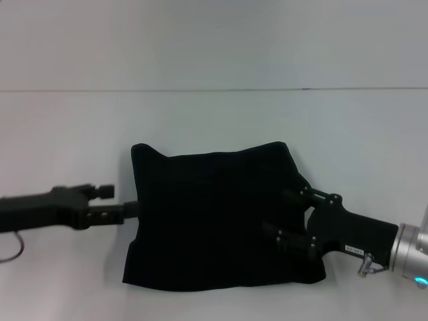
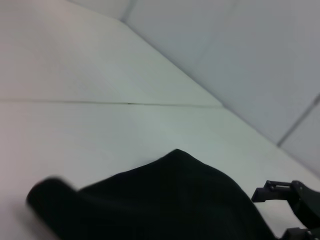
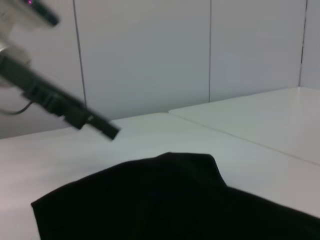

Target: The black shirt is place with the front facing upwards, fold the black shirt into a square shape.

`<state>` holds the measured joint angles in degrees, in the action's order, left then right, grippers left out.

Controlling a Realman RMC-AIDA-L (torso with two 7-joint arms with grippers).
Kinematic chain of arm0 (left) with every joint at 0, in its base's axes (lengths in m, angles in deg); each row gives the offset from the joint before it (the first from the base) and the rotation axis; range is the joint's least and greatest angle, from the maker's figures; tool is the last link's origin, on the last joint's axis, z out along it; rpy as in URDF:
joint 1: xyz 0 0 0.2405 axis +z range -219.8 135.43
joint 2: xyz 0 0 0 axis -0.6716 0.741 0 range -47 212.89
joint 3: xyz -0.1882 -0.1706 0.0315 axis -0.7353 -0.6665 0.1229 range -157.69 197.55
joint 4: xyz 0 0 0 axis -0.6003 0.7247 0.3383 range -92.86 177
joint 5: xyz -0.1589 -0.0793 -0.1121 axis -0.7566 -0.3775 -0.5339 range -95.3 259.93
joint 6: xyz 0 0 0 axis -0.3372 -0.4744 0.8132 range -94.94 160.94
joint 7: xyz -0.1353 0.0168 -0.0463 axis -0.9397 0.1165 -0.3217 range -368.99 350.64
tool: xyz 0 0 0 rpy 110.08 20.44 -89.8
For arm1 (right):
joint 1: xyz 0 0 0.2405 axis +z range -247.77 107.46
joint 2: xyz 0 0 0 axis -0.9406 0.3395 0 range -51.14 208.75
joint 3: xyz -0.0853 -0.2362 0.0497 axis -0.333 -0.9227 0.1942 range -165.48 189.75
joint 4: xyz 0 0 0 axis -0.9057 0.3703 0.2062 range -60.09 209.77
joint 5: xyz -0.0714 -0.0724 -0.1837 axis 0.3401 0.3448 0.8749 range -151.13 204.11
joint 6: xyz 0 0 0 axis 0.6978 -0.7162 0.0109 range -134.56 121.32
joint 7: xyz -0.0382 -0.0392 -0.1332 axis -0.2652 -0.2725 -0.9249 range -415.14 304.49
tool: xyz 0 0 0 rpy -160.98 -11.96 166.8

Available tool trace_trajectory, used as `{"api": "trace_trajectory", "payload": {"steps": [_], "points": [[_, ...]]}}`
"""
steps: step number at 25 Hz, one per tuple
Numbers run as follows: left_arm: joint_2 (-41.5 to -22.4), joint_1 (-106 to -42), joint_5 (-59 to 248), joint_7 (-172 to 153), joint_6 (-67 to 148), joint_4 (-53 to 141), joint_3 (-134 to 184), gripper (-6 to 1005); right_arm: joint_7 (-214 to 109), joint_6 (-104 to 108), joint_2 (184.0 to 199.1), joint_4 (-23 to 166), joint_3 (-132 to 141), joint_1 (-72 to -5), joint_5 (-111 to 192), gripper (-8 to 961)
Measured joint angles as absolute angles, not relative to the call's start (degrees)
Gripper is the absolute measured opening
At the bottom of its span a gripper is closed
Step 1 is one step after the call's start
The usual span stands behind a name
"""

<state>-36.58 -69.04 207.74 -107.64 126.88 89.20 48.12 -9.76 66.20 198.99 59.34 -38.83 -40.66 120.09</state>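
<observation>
Black shirt [image 1: 217,221] folded into a rough rectangle, flat on the white table [image 1: 214,120], near the front edge and about centred between the arms. No lettering or label showing; only plain dark cloth, top edge a little wavy, upper left corner slightly raised, lower edge nearly straight.

Right gripper [image 1: 286,215] low over the shirt's right side, fingers spread apart, one fingertip [image 1: 289,194] nearer the upper part of that edge, the other lower, both over the cloth. Cannot tell whether any fabric sits between them; black on black. Grey wrist cuff with a small blue light behind it, at the frame's lower right.

Left gripper [image 1: 130,210] level with the shirt's left edge, tip in the air above the cloth; arm reaching in flat from the left. Fingers spread apart, nearly fully open; no cloth pinched.

From the left wrist: shirt [image 2: 150,205] as a dark mound, right gripper [image 2: 295,210] beyond its far corner.

From the right wrist: shirt [image 3: 165,200] in front, left gripper [image 3: 107,129] just past it, above the table.

Farther back, a thin seam across the table, then plain pale wall.
</observation>
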Motion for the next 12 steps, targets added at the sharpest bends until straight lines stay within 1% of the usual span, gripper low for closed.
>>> {"api": "trace_trajectory", "payload": {"steps": [1, 3, 7, 12], "points": [[-36.65, -69.74, 207.74, -107.22, 126.33, 89.84, 49.29, 878, -9.99, 66.28, 198.98, 59.43, -38.87, -40.96, 120.09, 807], [-36.86, -70.63, 207.75, -106.71, 125.32, 90.70, 51.00, 908, -10.19, 66.33, 198.97, 59.46, -38.91, -41.49, 120.10, 807], [-38.41, -73.04, 207.76, -104.77, 120.30, 93.82, 58.29, 969, -10.51, 66.81, 199.03, 59.61, -38.93, -42.55, 120.15, 807], [-40.17, -73.46, 207.73, -103.11, 117.48, 95.10, 63.81, 965, -10.53, 67.00, 199.04, 60.17, -38.75, -43.16, 119.97, 807]]}}
